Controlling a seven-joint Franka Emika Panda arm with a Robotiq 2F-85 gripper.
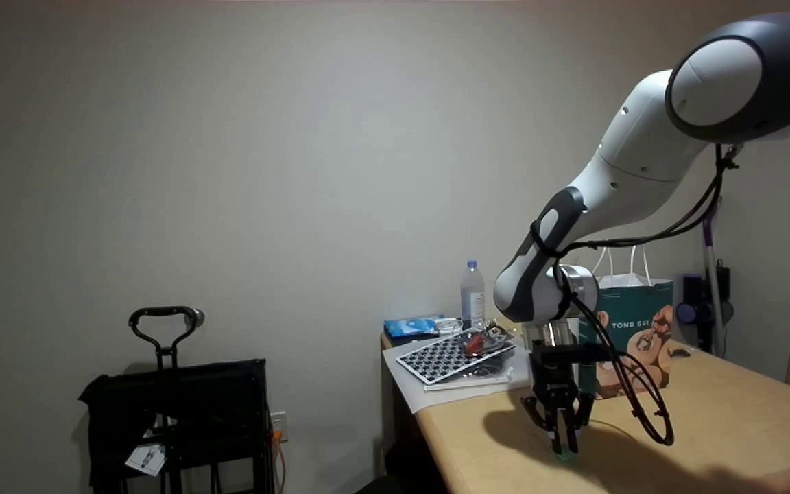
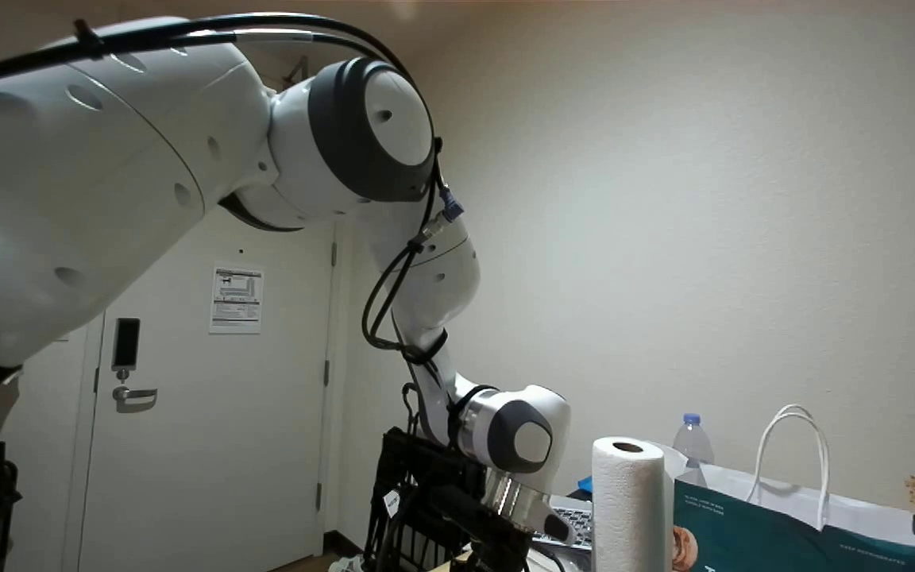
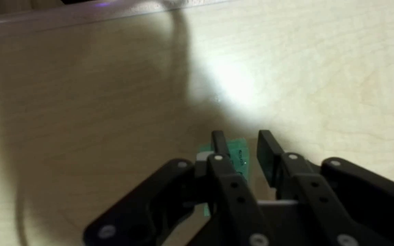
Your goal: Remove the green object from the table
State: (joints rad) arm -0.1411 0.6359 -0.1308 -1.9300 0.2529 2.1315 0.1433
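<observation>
Your arm (image 1: 649, 151) reaches in from 2 o'clock in an exterior view and slopes toward 7 o'clock to the wrist (image 1: 539, 298); under it your gripper (image 1: 565, 447) hangs at 5 o'clock, pointing to 6 o'clock. In the wrist view its 2 fingers (image 3: 236, 192) lean toward 11 o'clock and stand slightly apart

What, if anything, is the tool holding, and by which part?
Nothing: the tool is open, one finger hiding part of the green object in the wrist view.
</observation>
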